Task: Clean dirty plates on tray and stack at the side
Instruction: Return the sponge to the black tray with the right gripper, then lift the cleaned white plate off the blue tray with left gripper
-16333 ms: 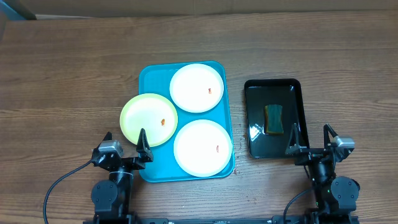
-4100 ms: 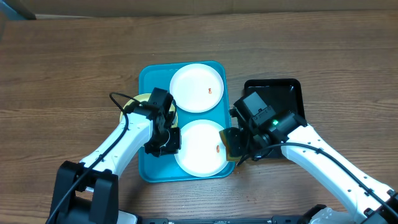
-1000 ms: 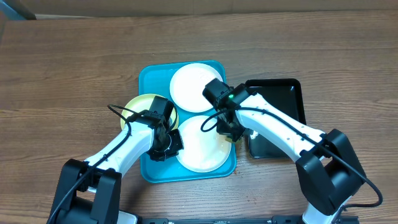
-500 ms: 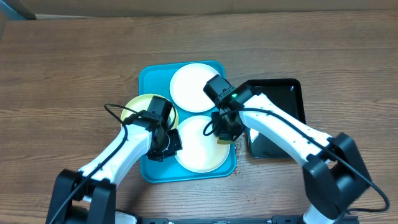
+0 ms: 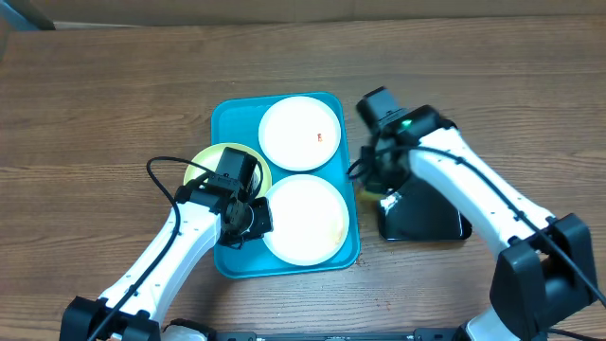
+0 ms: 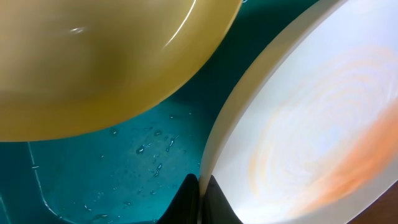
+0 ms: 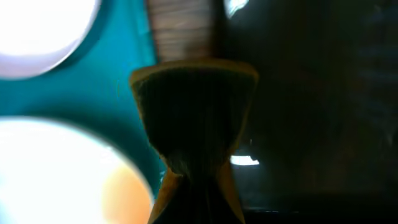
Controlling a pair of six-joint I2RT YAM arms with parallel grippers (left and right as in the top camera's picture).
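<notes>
Three plates [image 5: 305,219] show in my overhead view, all on or over the turquoise tray [image 5: 232,118] in the middle of the wooden table [image 5: 114,95]. The far white plate [image 5: 300,133] lies flat at the tray's far end, with a small red smear [image 5: 320,136] right of its centre. The near white plate [image 5: 305,219] fills the tray's near end. The yellow-green plate [image 5: 220,163] sits at the left, hanging over the tray's left rim, partly hidden under my left arm.

My left gripper [image 5: 248,220] is at the left edge of the near white plate. From the left wrist I see its fingertips [image 6: 189,196] pinched tight on that plate's rim, with the plate's edge running up and away from them. Pale orange streaks [image 6: 348,155] spread across the plate's face. The yellow-green plate [image 6: 93,56] looms just beside it, and water drops dot the tray floor [image 6: 124,168] between the two.

My right gripper [image 5: 377,180] hangs over the gap between the tray and the black tray [image 5: 421,213], clear of every plate. It is clamped on a sponge [image 7: 194,118], yellow with a dark face, squeezed narrow where the fingers hold it. Behind the sponge the right wrist view shows turquoise on the left and glossy black on the right.
</notes>
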